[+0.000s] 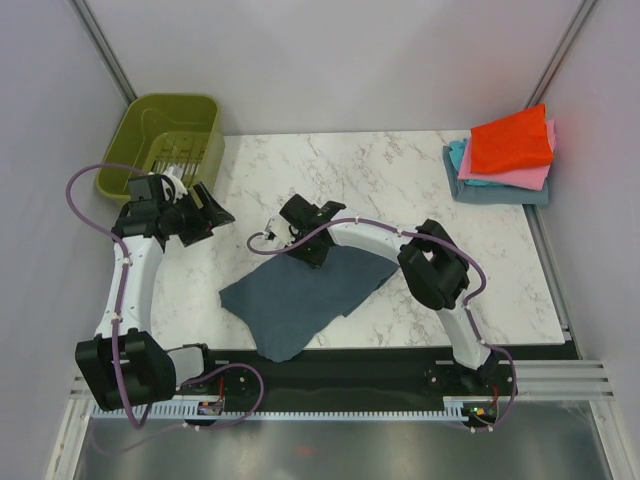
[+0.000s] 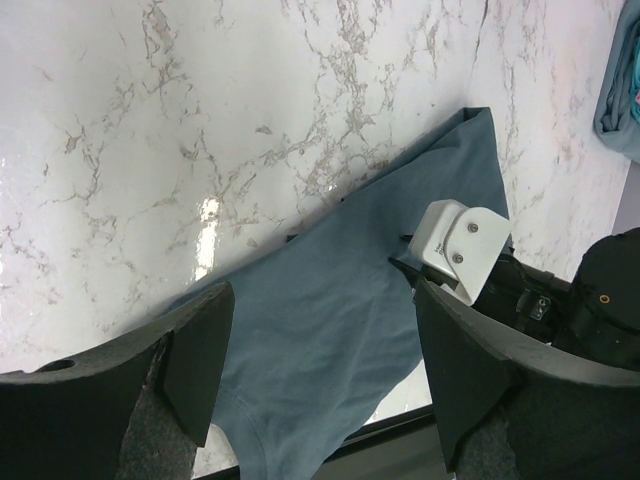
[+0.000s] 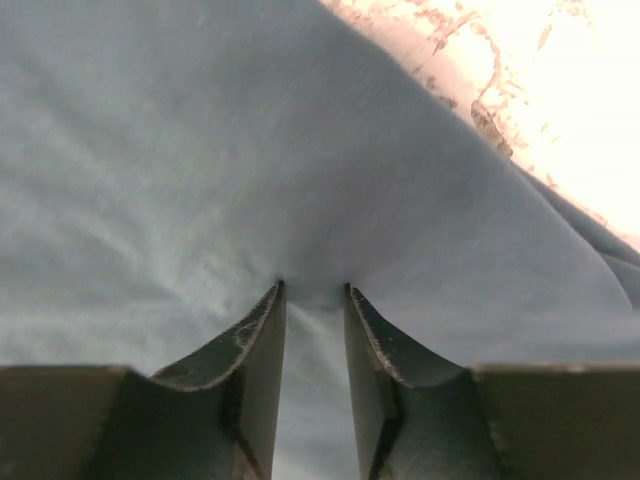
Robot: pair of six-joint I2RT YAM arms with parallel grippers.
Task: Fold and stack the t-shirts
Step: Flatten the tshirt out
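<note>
A slate blue-grey t-shirt (image 1: pixel 305 295) lies spread and rumpled at the table's front middle, one corner hanging over the near edge. My right gripper (image 1: pixel 303 240) is pressed down on its far side, near the middle. In the right wrist view its jaws (image 3: pixel 314 290) stand a narrow gap apart, with a small ridge of the t-shirt (image 3: pixel 200 180) puckered between the tips. My left gripper (image 1: pixel 207 213) hangs open over bare marble to the left, holding nothing; in its own view its jaws (image 2: pixel 322 300) frame the t-shirt (image 2: pixel 330 330). Folded red-orange (image 1: pixel 512 142), pink (image 1: pixel 525 176) and teal (image 1: pixel 472 188) t-shirts are stacked at the back right.
An olive-green plastic basket (image 1: pixel 150 125) stands at the back left corner, just behind my left arm. The marble tabletop (image 1: pixel 350 170) ends at a dark strip along the near edge. Grey walls close in the sides and back.
</note>
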